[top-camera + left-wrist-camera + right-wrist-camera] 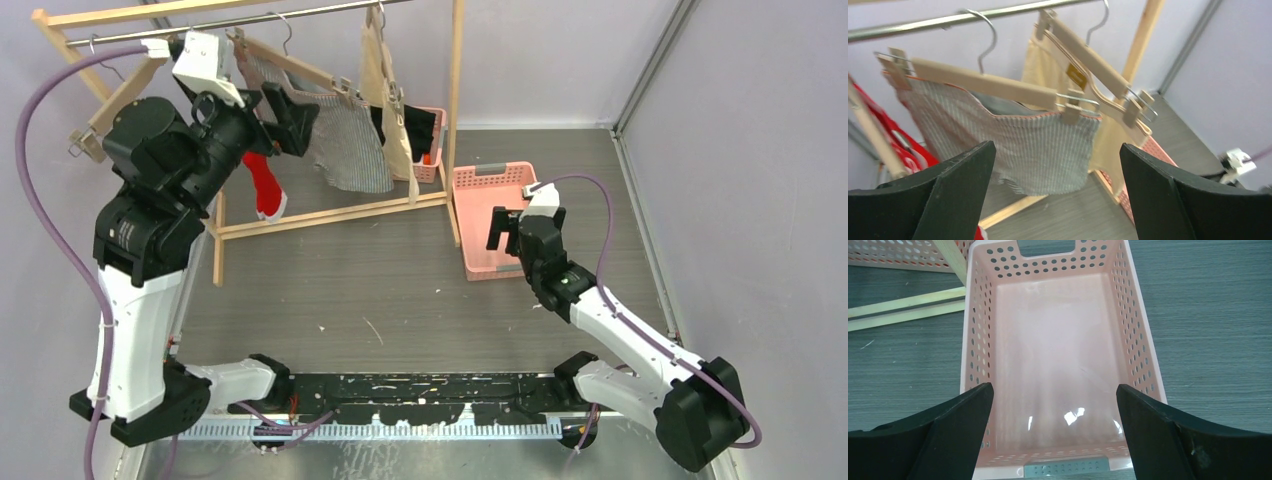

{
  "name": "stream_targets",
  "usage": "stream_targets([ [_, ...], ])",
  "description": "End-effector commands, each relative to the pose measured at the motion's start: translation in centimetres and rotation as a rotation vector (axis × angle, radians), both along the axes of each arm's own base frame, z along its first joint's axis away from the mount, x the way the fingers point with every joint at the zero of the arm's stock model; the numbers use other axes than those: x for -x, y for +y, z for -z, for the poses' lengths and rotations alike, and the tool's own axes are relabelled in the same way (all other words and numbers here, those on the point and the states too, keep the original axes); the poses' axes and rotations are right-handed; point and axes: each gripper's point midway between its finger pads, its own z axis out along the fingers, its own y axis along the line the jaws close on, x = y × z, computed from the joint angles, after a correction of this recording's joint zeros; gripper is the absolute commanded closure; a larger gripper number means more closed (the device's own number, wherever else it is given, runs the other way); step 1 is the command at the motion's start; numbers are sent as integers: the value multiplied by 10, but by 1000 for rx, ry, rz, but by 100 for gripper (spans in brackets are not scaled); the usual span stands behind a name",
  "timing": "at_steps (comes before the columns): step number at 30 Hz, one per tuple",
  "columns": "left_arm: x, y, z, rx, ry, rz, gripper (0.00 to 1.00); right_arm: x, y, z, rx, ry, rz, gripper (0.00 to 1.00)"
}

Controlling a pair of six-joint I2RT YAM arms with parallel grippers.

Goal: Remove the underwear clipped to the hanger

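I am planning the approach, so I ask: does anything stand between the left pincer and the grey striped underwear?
Nothing visible does. The open left pincer faces the striped underwear directly, apart from it. The red piece hangs off to the left, the beige piece to the right, both outside the path.

bright even light, glare on basket (1058, 340) floor.
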Motion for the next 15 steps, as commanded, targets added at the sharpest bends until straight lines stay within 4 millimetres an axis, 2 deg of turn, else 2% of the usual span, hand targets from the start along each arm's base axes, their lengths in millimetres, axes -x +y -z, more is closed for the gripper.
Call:
stream_targets([
  [1, -11, 30, -1, -89, 38, -168, 2, -11, 11, -32, -35, -78, -25, 0],
  [4, -14, 43, -1, -95, 44, -243, 2, -12, 14, -29, -35, -68, -39, 0],
  [11, -12, 72, -15, -96, 7, -395, 2, -12, 23, -22, -42, -40, -75, 0],
  [15, -24, 67, -9, -117, 48, -397, 2, -12, 29, -17, -45, -21, -103, 0],
])
